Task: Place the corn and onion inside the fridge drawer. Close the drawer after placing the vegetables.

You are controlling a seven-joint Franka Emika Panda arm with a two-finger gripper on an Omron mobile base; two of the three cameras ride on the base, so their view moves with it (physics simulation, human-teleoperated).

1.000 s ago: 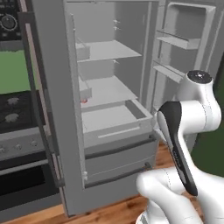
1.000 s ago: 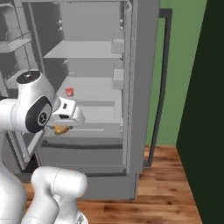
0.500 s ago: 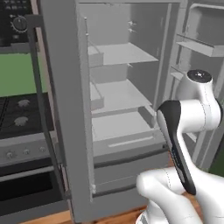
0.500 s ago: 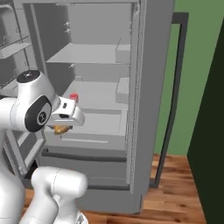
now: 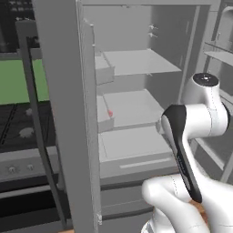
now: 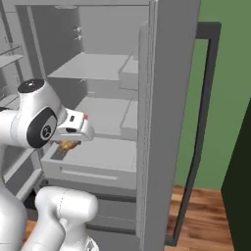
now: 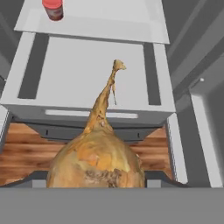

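The onion [image 7: 97, 162], orange-brown with a long pointed stem, sits close before the hand camera, and my gripper [image 6: 68, 145] is shut on it. In the right base view the onion [image 6: 66, 144] hangs just under the white hand, over the left front corner of the fridge drawer [image 6: 93, 166]. The fridge drawer [image 7: 87, 74] is pulled out, light grey and bare inside, with its flat front [image 5: 136, 163] toward me. The corn is out of view.
A small red cup [image 7: 53, 8] stands on the shelf above the drawer. The open fridge door [image 5: 68, 113] rises close at the left, with a stove [image 5: 22, 132] behind it. The other door edge [image 6: 162, 122] stands at the right. Wooden floor lies below.
The base has driven closer to the fridge, so the whole scene has grown and shifted. The onion stays in my shut gripper, held at the same pose.
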